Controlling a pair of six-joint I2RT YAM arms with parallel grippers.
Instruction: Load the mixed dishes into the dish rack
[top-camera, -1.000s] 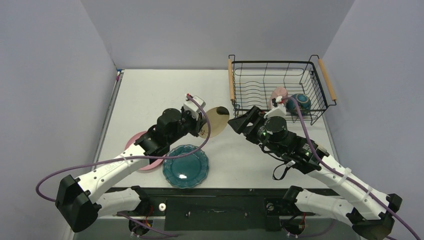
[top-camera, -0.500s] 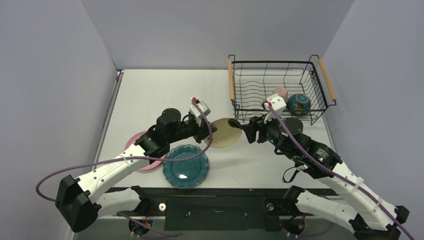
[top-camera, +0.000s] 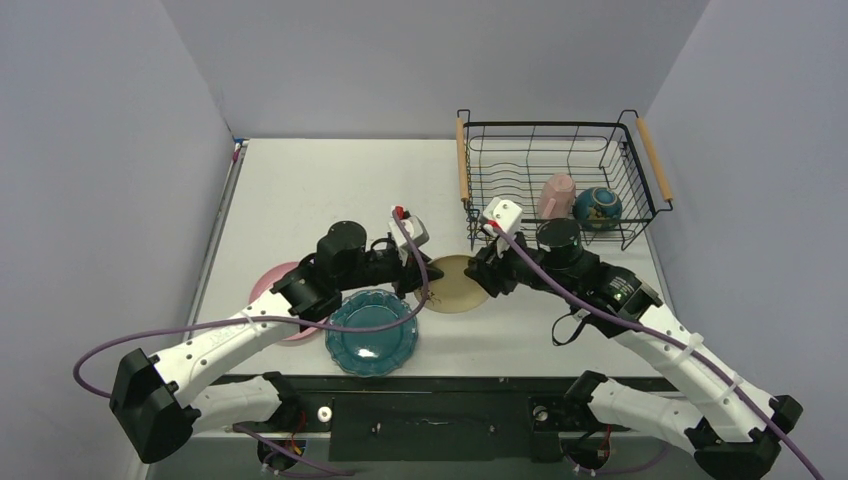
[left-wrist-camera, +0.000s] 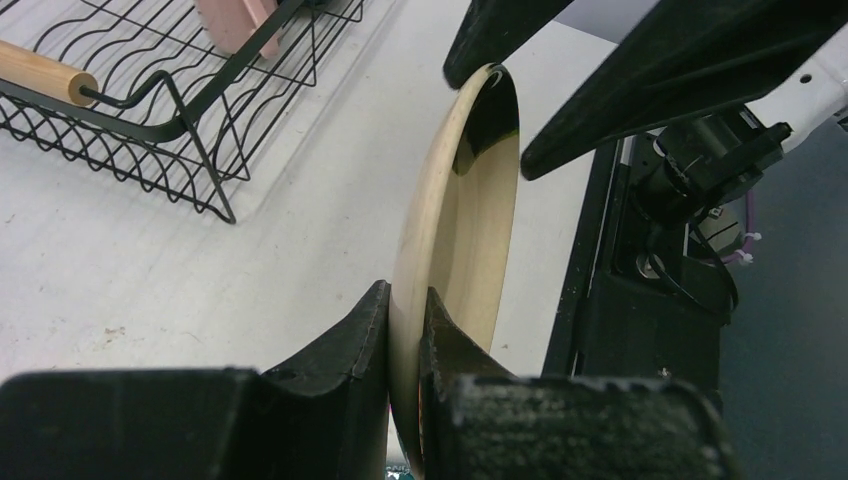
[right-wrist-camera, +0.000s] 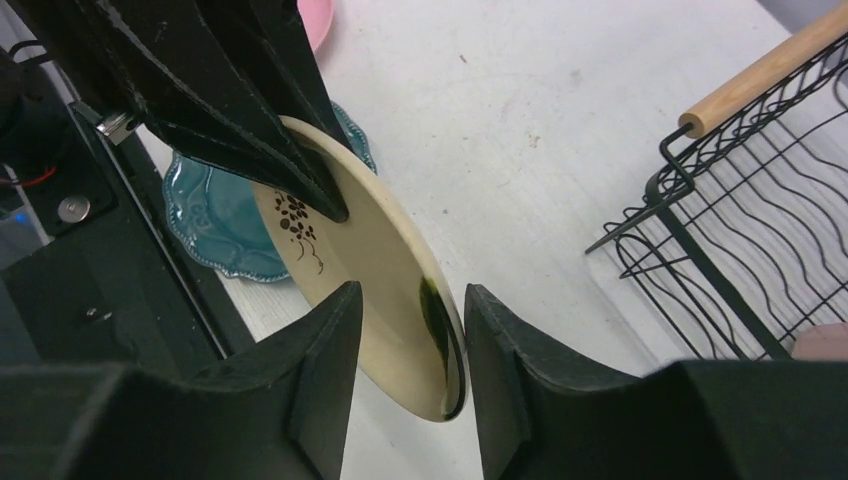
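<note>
My left gripper (top-camera: 420, 272) is shut on the near rim of the cream shallow dish (top-camera: 455, 285) and holds it tilted above the table; the left wrist view shows the grip (left-wrist-camera: 405, 305) on the dish (left-wrist-camera: 470, 190). My right gripper (top-camera: 484, 278) is open, and its jaws straddle the dish's opposite, dark-marked rim (right-wrist-camera: 405, 345). The teal scalloped plate (top-camera: 370, 333) and the pink round plate (top-camera: 268, 287) lie on the table at the front left. The pink cup (top-camera: 555, 194) and the dark-teal bowl (top-camera: 598, 207) sit inside the dish rack (top-camera: 500, 170).
The rack's wooden handle (right-wrist-camera: 760, 70) and wire wall (right-wrist-camera: 700, 260) stand behind the dish. The teal plate (right-wrist-camera: 215, 225) lies just below the held dish. The black front rail (top-camera: 420, 400) runs along the near table edge.
My left gripper carried the cream dish to the right and toward the front. My right gripper turned almost in place and now straddles the dish's free rim.
</note>
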